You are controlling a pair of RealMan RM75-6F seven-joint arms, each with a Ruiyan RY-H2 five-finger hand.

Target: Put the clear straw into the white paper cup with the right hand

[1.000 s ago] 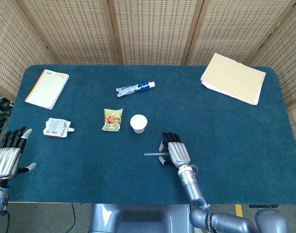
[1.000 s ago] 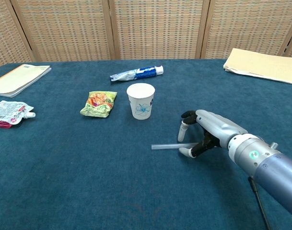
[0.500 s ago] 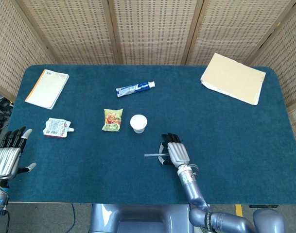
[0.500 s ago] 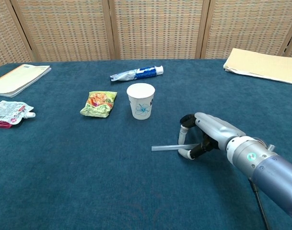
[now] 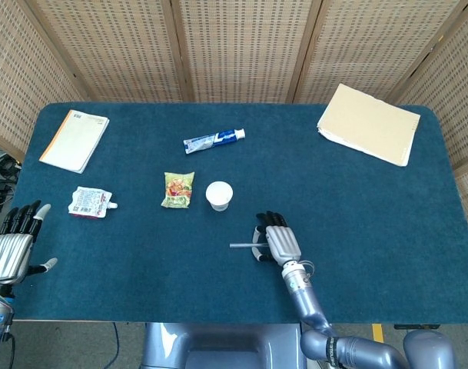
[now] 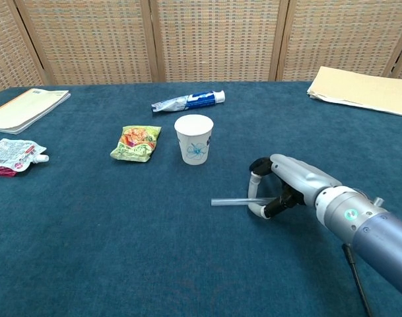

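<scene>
The clear straw (image 5: pixel 240 245) (image 6: pixel 228 201) lies level near the middle front of the blue table, pointing left. My right hand (image 5: pixel 277 242) (image 6: pixel 286 185) pinches its right end between thumb and curled fingers. The white paper cup (image 5: pixel 219 194) (image 6: pixel 194 139) stands upright, a little behind and to the left of the straw, apart from the hand. My left hand (image 5: pixel 11 250) hovers off the table's front left corner with fingers spread and nothing in it; only the head view shows it.
A toothpaste tube (image 5: pixel 213 141) lies behind the cup and a green snack packet (image 5: pixel 177 189) just left of it. A small pouch (image 5: pixel 89 201) and a notebook (image 5: pixel 74 140) sit at the left. A tan folder (image 5: pixel 368 123) lies at the back right.
My right hand's fingers have closed tighter around the straw's end, and the straw has shifted slightly to the right. The left hand has not moved.
</scene>
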